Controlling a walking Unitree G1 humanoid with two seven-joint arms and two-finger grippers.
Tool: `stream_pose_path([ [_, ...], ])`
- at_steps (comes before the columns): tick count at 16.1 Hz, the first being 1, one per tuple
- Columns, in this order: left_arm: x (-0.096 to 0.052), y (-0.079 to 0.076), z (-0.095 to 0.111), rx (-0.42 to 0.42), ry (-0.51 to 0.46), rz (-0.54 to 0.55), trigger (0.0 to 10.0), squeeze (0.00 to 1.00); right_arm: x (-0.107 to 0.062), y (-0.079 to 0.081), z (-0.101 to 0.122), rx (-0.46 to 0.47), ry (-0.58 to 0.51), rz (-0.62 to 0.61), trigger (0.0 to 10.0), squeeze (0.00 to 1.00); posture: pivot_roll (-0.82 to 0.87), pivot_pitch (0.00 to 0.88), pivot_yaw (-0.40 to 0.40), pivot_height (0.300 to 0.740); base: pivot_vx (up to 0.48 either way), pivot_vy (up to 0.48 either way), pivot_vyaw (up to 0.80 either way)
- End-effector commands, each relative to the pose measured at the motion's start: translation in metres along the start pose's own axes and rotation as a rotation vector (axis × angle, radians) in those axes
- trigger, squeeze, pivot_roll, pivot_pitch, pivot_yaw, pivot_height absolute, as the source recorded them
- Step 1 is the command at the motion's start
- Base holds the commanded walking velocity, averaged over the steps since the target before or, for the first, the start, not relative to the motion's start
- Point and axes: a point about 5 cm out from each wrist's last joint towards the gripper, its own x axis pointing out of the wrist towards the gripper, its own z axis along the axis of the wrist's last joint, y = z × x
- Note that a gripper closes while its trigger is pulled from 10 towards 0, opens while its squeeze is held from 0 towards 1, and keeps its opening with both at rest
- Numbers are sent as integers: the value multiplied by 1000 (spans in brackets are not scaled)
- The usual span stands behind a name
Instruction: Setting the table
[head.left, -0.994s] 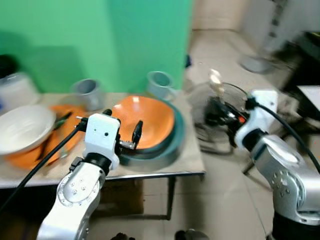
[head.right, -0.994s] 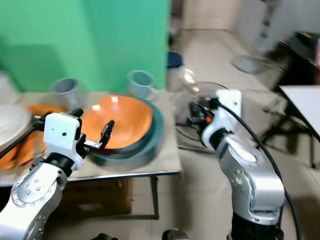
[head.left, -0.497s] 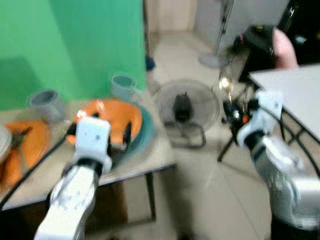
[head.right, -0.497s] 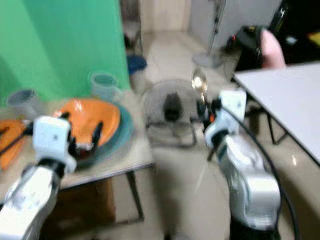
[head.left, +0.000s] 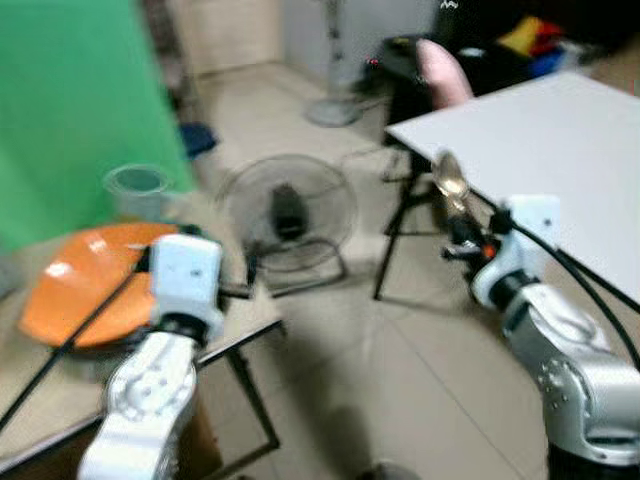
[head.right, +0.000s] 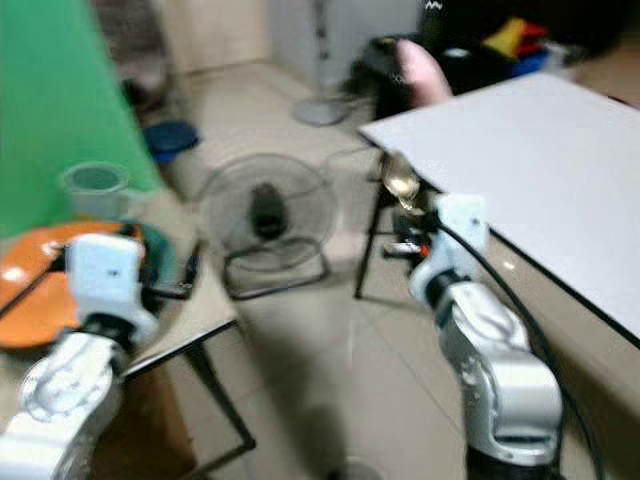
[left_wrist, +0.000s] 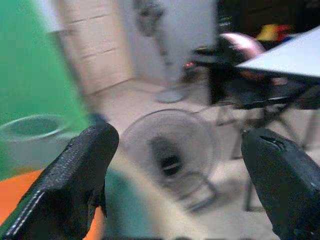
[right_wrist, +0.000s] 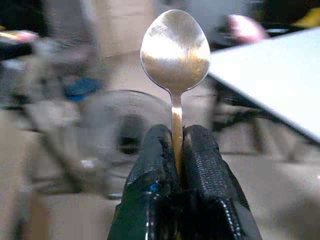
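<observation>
A shiny metal spoon (right_wrist: 175, 55) is pinched about level by its thin handle in the right gripper (right_wrist: 177, 150), near the white rectangular table (head.left: 560, 150); slippage or tilting is risked. The left gripper (left_wrist: 175, 165) is held apart, empty.

Spoon (right_wrist: 175, 52): shiny polished metal | gripper fingers (right_wrist: 207, 165): black, rough-textured | plate (head.left: 85, 283): glossy orange | white table (head.left: 545, 140): smooth, matt
</observation>
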Motion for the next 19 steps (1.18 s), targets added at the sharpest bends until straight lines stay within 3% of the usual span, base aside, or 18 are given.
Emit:
stream_pose_path([
  [1, 1, 7, 1, 23, -9, 29, 10000, 0, 2, 6, 1, -17, -8, 12, 10000, 0, -91, 0, 24, 740, 0, 0, -775],
  [6, -2, 15, -1, 22, -2, 71, 10000, 0, 6, 9, -4, 23, 4, -12, 10000, 0, -79, 0, 14, 740, 0, 0, -768],
  [12, 1, 31, -1, -38, -11, 168, 10000, 0, 13, 25, -9, -53, 11, 25, 10000, 0, -74, 0, 0, 740, 97, 0, -773],
  [19, 3, 41, -1, -45, -5, 208, 10000, 0, 30, 40, -9, -93, 11, 108, 10000, 0, -65, 2, -15, 740, 358, 0, 0],
])
